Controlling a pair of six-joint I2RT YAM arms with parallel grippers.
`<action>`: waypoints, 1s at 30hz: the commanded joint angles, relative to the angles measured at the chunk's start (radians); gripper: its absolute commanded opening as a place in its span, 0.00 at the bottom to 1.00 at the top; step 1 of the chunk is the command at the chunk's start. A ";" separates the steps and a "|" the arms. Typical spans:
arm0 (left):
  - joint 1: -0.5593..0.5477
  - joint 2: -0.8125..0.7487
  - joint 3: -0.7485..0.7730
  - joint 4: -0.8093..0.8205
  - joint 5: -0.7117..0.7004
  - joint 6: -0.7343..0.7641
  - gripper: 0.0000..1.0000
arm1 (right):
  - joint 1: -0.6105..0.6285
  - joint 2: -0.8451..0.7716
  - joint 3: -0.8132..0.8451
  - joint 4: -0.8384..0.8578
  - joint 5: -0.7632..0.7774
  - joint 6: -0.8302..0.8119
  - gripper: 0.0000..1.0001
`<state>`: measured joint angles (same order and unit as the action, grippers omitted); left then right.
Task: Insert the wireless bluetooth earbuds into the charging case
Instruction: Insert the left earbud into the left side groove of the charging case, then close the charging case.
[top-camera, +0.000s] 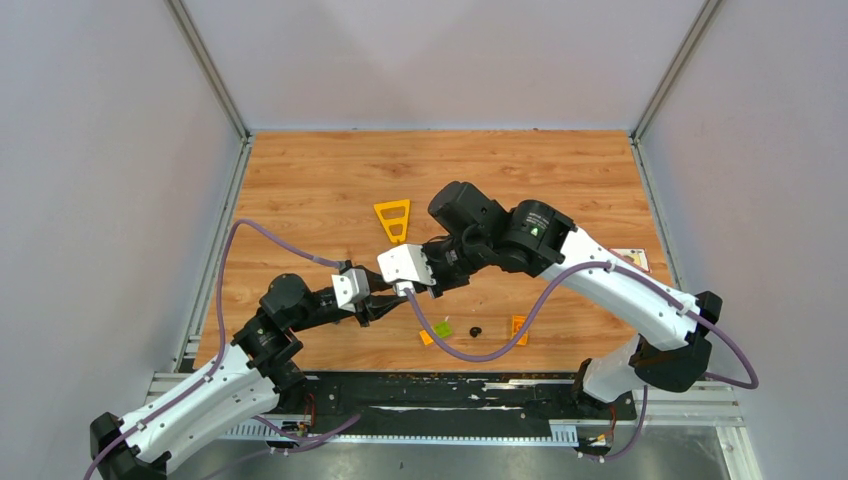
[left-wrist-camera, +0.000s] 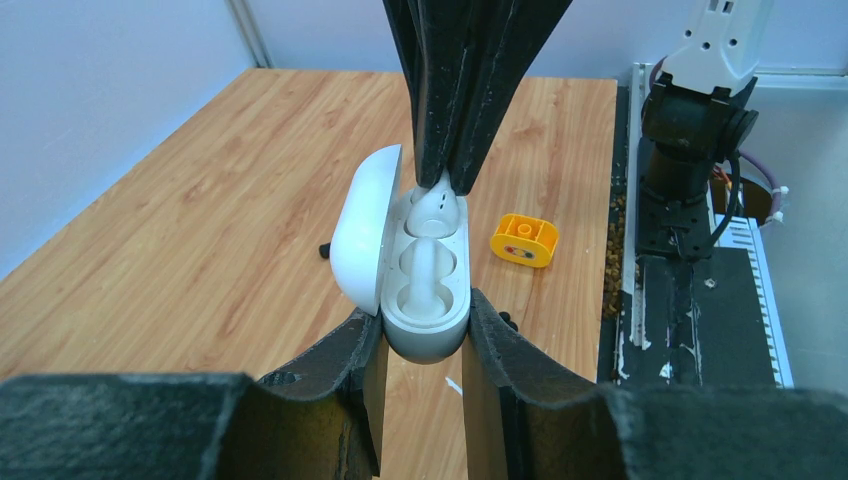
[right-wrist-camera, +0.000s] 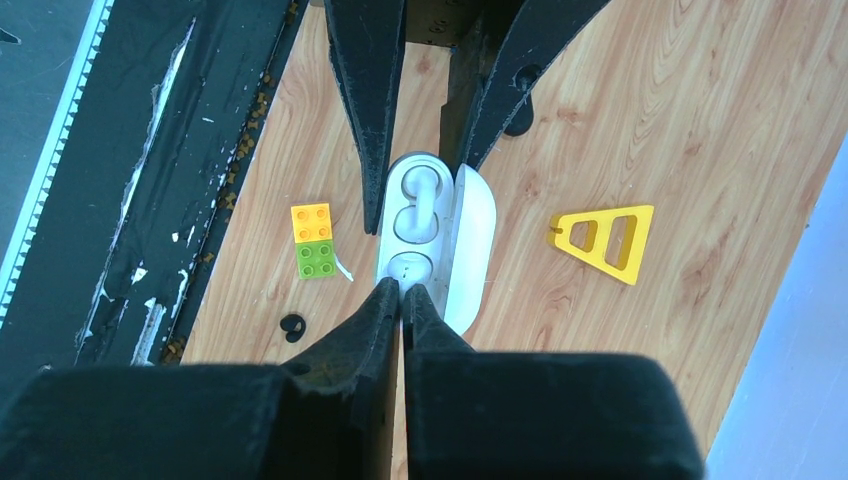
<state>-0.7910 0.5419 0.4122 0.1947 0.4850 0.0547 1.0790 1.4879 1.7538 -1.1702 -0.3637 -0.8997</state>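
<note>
Left tool (left-wrist-camera: 422, 330) is gripping the case (left-wrist-camera: 362, 228); right tool (right-wrist-camera: 403, 293), pinching a white bud (left-wrist-camera: 437, 203), is seating it, likely needing gentle pressing next.

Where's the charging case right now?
The smooth white oval plastic charging case, lid open, sits clamped in the left tool, centre of the left wrist view. The right tool pinches a small white earbud at its far pocket.

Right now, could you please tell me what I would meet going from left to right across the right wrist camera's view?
black base plate → orange and green brick → open white charging case → yellow triangle
</note>
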 joint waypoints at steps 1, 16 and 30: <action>0.002 -0.012 -0.006 0.033 -0.003 0.019 0.00 | 0.009 0.004 -0.003 0.024 0.015 -0.001 0.05; 0.003 -0.011 -0.004 0.027 -0.011 0.020 0.00 | 0.018 -0.071 0.011 0.013 -0.015 0.018 0.18; 0.002 0.003 -0.001 0.025 -0.008 0.019 0.00 | -0.059 -0.199 -0.181 0.103 0.036 0.069 0.64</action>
<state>-0.7910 0.5438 0.4122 0.1944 0.4843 0.0551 1.0477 1.2659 1.6428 -1.1252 -0.3676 -0.8700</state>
